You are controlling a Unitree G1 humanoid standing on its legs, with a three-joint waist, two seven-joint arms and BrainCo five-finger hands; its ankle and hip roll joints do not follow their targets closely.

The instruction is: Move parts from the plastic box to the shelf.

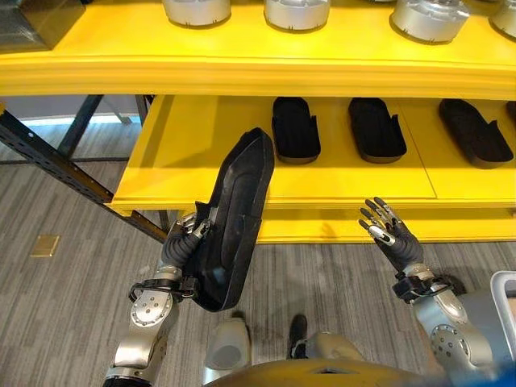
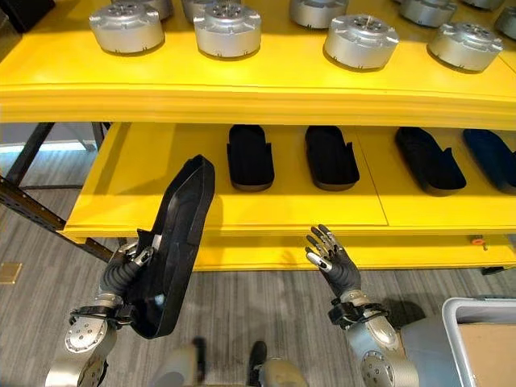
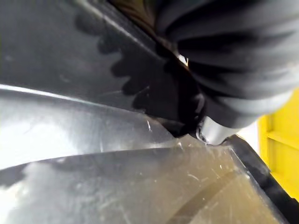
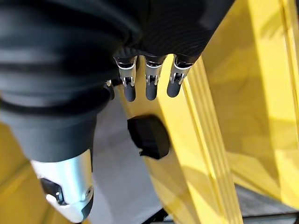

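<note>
**A:** So the left hand (image 1: 184, 242) has a long black part (image 1: 234, 214), fingers wrapped round its left side edge. The part is tilted up with its tip above the front lip of the lower yellow shelf (image 1: 201, 173). Looks like a moulded shell: stiff and probably light for its length, though glossy, so maybe slippery.

**B:** Yeah, gripping about midway leaves similar lengths of part either side of the fingers. I'd guess that helps keep it from swinging. A hold nearer one end would be less steady.

**A:** Four matching parts (image 1: 296, 129) already lie on that shelf, with free space to their left. Round metal pieces (image 2: 226, 30) sit on the shelf above.

**B:** And the right hand (image 1: 389, 232) is empty, fingers spread, just in front of the shelf edge.
</note>
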